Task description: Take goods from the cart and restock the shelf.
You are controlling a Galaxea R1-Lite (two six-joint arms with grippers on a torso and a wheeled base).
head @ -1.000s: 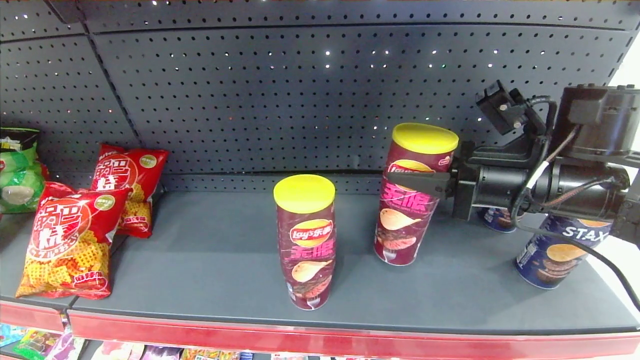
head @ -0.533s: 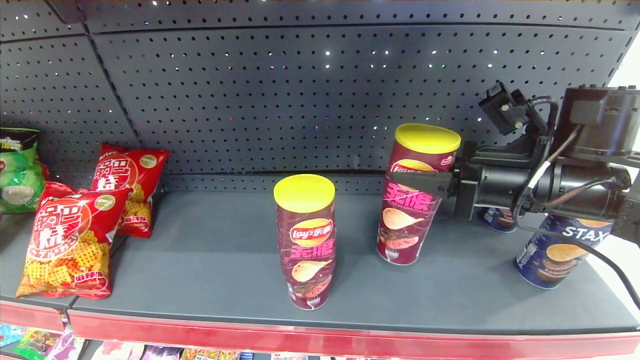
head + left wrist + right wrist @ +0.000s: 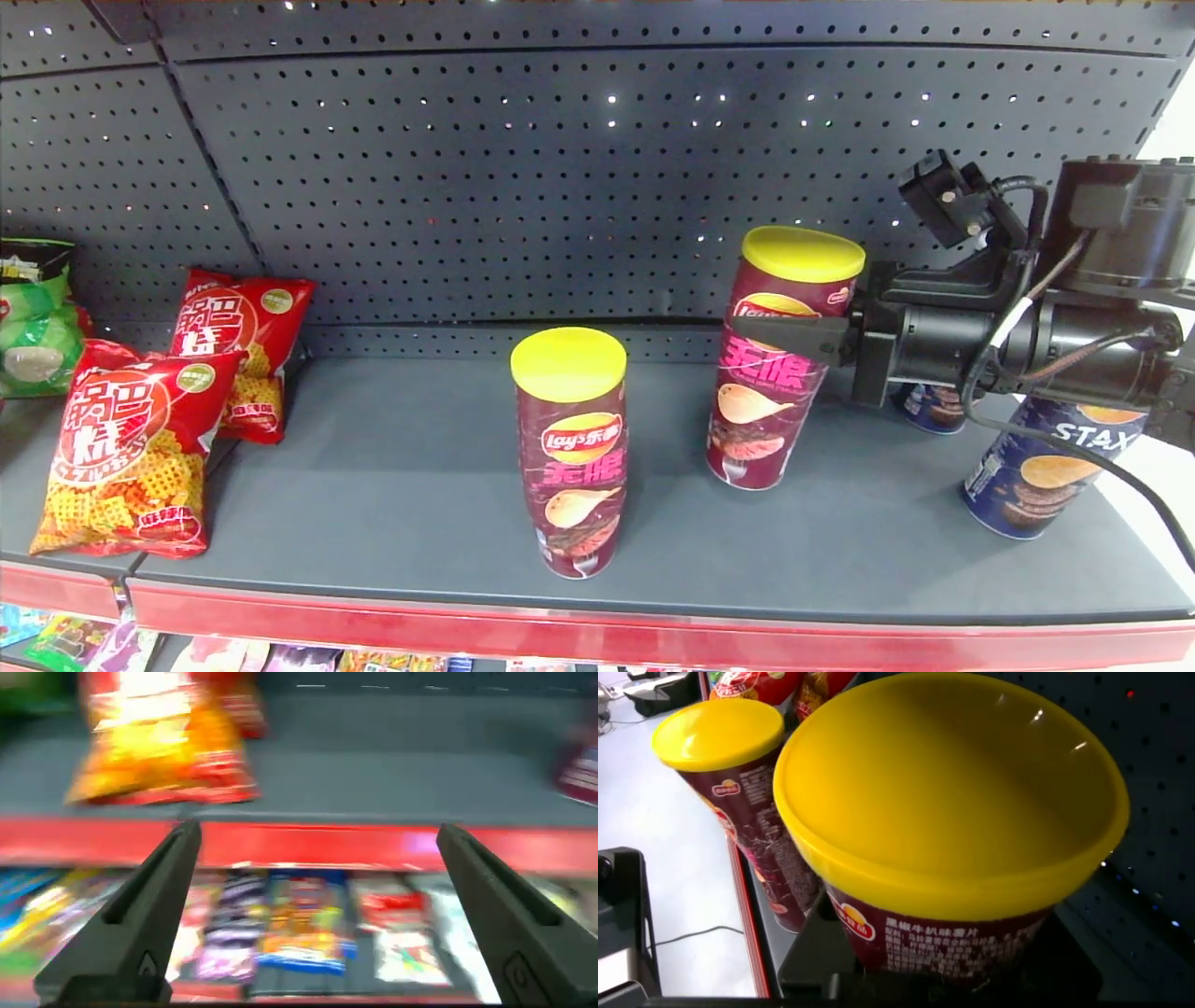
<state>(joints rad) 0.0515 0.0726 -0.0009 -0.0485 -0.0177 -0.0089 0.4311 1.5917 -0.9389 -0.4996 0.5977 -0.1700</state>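
**Camera positions**

Head camera: forward and down on the grey metal shelf [image 3: 392, 504]. Left wrist camera: low and near, facing the shelf's red front lip [image 3: 308, 845]. Right wrist camera: very close above the yellow-lidded maroon cardboard tube [image 3: 952, 812], which the head view shares.

- Maroon chip cans with yellow lids: I count two, the front maroon can [image 3: 571, 457] and the rear maroon can [image 3: 761, 420]
- Blue chip cans: two, the near blue can [image 3: 1036, 481] and the far blue can [image 3: 924, 409], which is mostly hidden
- Red snack bags: two, the front red bag [image 3: 121, 448] and the rear red bag [image 3: 245, 345]
- Green bags: one, the green bag [image 3: 33, 327]
- Lower-tier packets [image 3: 299, 929]: too blurred for me to count
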